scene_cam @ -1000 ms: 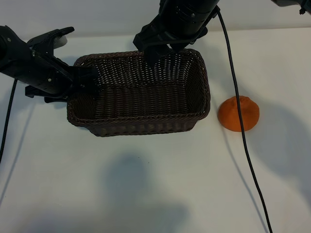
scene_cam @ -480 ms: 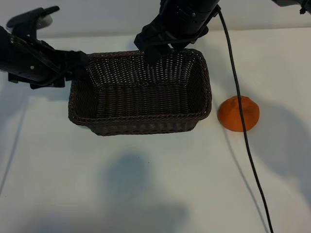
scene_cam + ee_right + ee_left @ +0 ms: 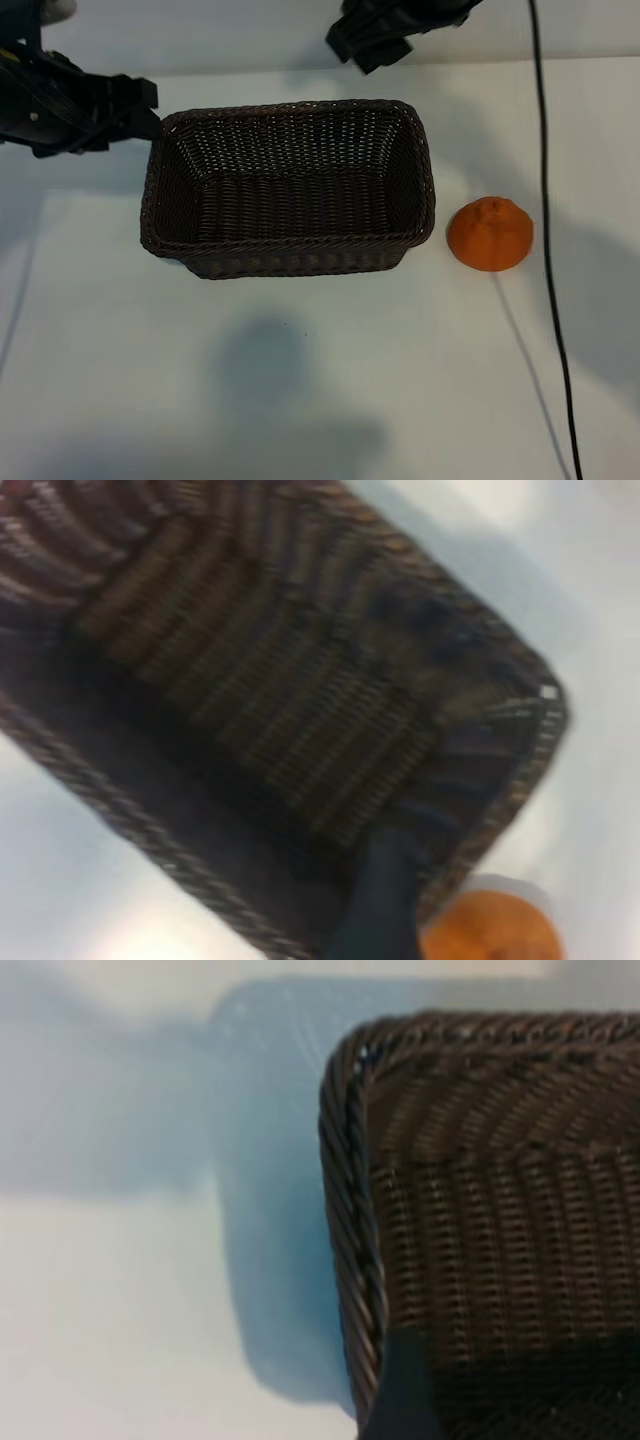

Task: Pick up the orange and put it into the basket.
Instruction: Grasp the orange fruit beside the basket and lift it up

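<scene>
On white table [image 3: 300, 400]: basket [image 3: 290, 255], orange [image 3: 490, 235].

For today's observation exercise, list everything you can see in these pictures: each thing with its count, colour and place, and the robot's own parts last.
basket: one, dark brown wicker, middle of the table, nothing inside it.
orange: one, bright orange, on the table just right of the basket, apart from it.
table: one, white, under everything.
cable: one, black, hanging across the right side of the exterior view, past the orange.
left pincer: one, black, open, off the basket's upper left corner.
right pincer: one, black, open, above the basket's far rim, holding nothing.
</scene>
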Controlling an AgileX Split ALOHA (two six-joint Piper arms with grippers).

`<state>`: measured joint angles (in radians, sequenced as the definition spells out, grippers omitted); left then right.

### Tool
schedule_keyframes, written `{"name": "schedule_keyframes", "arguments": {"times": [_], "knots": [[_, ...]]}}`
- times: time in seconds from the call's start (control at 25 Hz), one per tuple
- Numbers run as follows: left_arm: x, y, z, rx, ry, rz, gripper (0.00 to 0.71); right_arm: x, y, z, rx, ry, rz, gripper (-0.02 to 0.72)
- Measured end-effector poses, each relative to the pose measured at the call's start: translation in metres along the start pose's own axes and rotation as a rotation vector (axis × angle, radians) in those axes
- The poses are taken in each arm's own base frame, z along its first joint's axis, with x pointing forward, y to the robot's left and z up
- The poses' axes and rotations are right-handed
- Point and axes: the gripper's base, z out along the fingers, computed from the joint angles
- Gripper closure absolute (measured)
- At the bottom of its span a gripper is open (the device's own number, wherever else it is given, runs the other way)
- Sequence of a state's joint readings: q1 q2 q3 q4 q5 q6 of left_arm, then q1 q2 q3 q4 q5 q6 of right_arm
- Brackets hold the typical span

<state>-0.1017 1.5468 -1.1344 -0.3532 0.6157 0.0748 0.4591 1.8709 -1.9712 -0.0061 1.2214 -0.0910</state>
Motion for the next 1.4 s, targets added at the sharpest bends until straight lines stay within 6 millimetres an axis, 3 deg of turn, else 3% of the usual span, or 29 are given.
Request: {"name": "schedule_keyframes", "arguments": {"times": [0.16,0.32,0.44,0.6,0.88,1.4], "knots": [[-0.008,-0.002,-0.011,-0.010,-0.035,0.012,0.114,0.014,-0.018,0.017,0.026,0.075,0.032,0.108],[-0.010,-0.003,-0.013,-0.011,-0.043,0.014,0.114,0.034,-0.047,0.034,0.080,0.160,0.126,0.108],[-0.010,-0.003,-0.013,-0.011,-0.043,0.014,0.114,0.055,-0.070,0.048,0.103,0.241,0.205,0.112],[-0.011,-0.003,-0.013,-0.011,-0.044,0.015,0.114,0.083,-0.087,0.065,0.106,0.343,0.263,0.138],[-0.011,-0.003,-0.013,-0.011,-0.045,0.016,0.114,0.104,-0.080,0.083,-0.011,0.413,0.262,0.165],[-0.011,-0.003,-0.013,-0.011,-0.045,0.016,0.114,0.113,-0.076,0.119,-0.063,0.395,0.278,0.137]]}}
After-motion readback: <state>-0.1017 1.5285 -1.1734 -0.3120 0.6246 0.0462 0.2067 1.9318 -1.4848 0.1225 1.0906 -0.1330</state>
